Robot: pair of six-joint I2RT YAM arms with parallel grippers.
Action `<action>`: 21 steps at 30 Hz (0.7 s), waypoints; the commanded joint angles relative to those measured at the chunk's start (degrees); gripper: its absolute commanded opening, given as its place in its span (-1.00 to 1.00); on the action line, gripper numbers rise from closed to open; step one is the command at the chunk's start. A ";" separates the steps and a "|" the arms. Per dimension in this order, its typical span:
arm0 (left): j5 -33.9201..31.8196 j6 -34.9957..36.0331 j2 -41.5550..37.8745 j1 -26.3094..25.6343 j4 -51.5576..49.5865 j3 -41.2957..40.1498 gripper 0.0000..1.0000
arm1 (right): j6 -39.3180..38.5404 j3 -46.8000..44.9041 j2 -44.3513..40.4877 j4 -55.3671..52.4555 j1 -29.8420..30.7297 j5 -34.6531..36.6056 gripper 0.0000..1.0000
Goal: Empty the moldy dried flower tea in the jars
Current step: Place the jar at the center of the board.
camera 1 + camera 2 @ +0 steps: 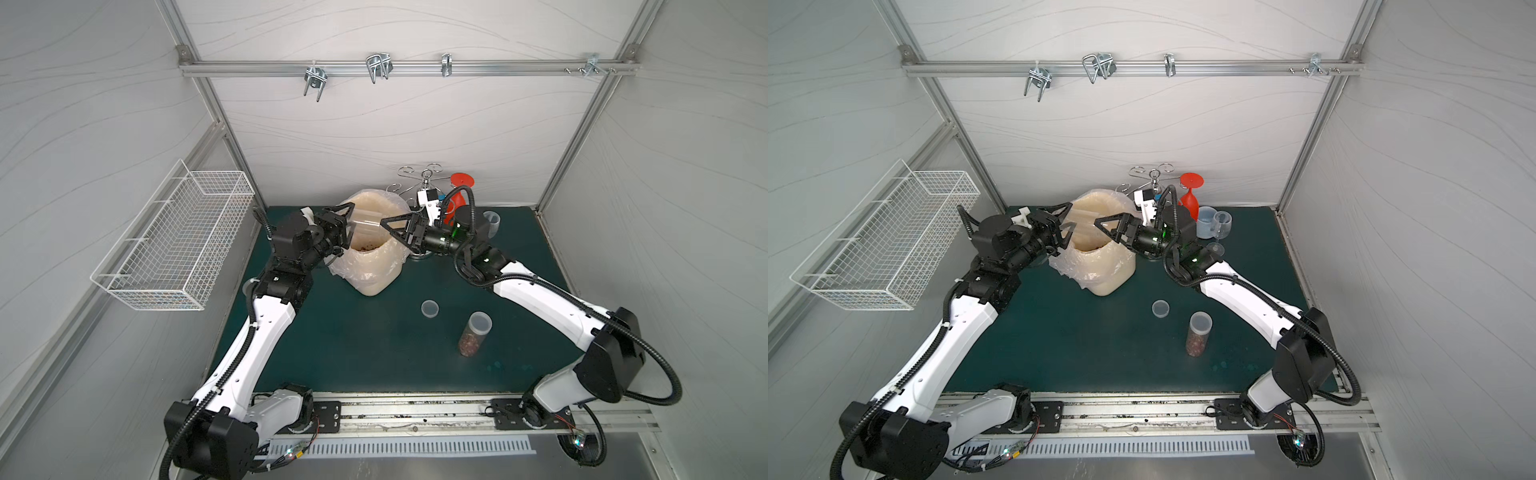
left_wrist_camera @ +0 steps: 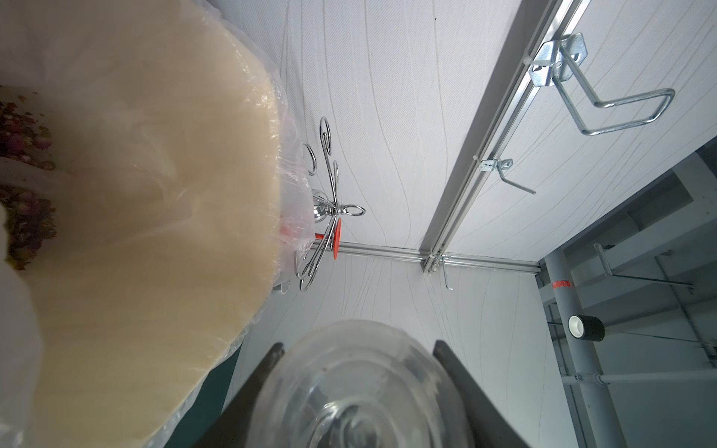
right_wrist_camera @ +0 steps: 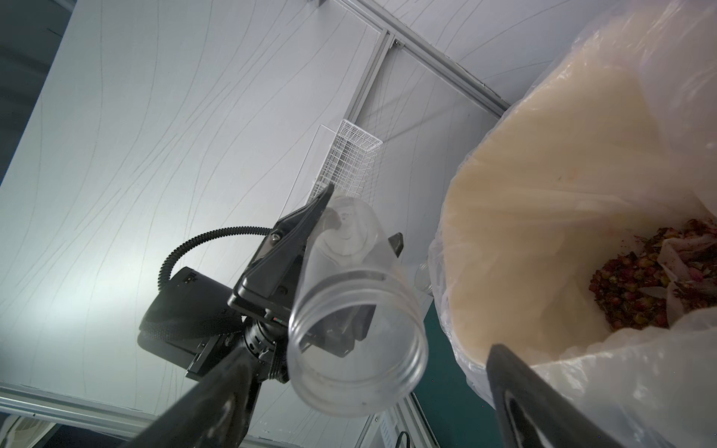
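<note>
Starting left: a white wire basket (image 1: 174, 237) hangs on the left wall, off the green worktop (image 1: 353, 357). My left jaws are clamped on the base end of an empty jar (image 1: 365, 224). It is clear, has no lid and lies sideways in the air, with its open mouth pointing toward my right jaws. The left wrist view shows the jar's bottom (image 2: 361, 391) pinched between both fingers.

The jar hangs over the cream bin (image 1: 376, 278), which stands at the back middle of the worktop. The bin is lined with a thin clear bag (image 1: 340, 270). Reddish-brown tea (image 3: 640, 287) lies in a heap inside the bin; in a top view only a thin strip (image 1: 368, 248) shows.

My right jaws are spread wide with nothing in them. Their tips sit just beside the jar mouth, above the bin's right rim.

Front of the bin, right of centre, a loose lid (image 1: 429, 308) lies on the worktop. Near it, closer to the front-right corner, a lidded jar (image 1: 474, 332) stands upright with tea in its lower part.

In the back-right corner, behind my right arm, are:
- a metal rack (image 1: 419, 172)
- a red glass (image 1: 460, 187), upside down
- a pale blue mug (image 1: 1205, 222)
- a clear wine glass (image 1: 1223, 224)
</note>
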 commanded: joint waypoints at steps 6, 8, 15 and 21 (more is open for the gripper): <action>2.09 -3.32 -0.07 0.24 5.73 -0.96 -1.00 | 4.79 4.27 4.07 5.77 1.54 -0.63 0.76; 2.15 -3.39 0.06 0.26 5.89 -1.11 -1.00 | 5.41 4.79 5.06 6.24 1.71 -0.85 0.69; 2.26 -3.35 0.22 0.26 5.93 -1.36 -1.00 | 6.87 7.01 7.65 6.96 2.59 -2.05 0.46; 2.22 -2.76 0.36 0.26 5.41 -1.64 -1.00 | 6.85 7.85 8.48 7.13 3.11 -2.04 0.30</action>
